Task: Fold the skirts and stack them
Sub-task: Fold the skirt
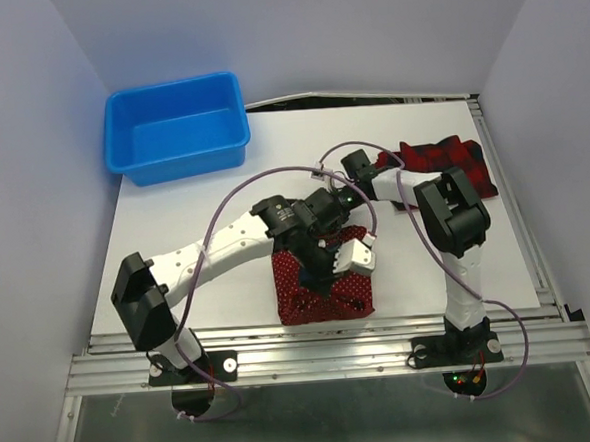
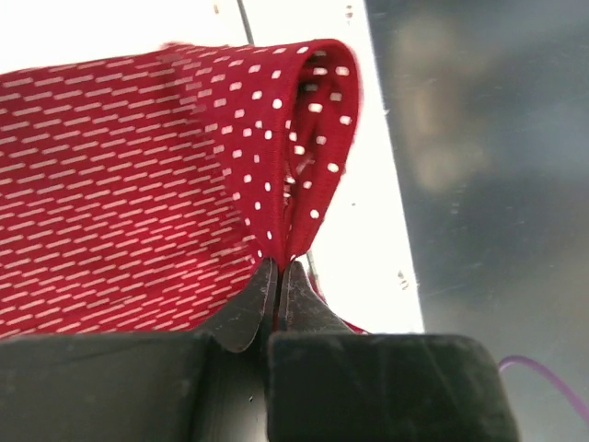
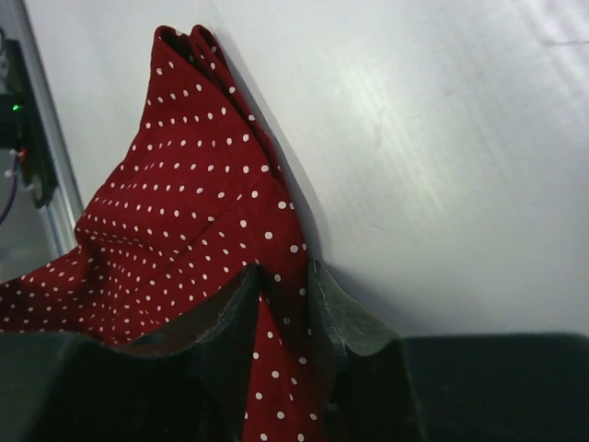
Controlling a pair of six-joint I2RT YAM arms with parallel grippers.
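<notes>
Where closest to the near edge of the white bench [image 1: 174, 203], shows the dark red polka-dot skirt [image 1: 302, 303] lying bunched in a rough square, about midway from left to right. Finds the left pincer [image 2: 279, 276] well above it, clamped tight on a raised fold of that skirt, fingertips pressed together and dotted cloth looping up from between them. Finds the right pincer [image 3: 281, 285] just beside, on the same skirt, jaws set on either side of a ridge of cloth, still closing on it. Farther back and to the right, shows the tartan skirt [image 1: 462, 161] lying on the bench, well apart from the dotted one. Farthest off, at the back left corner, shows a blue bin [image 1: 186, 160] standing on the bench.
</notes>
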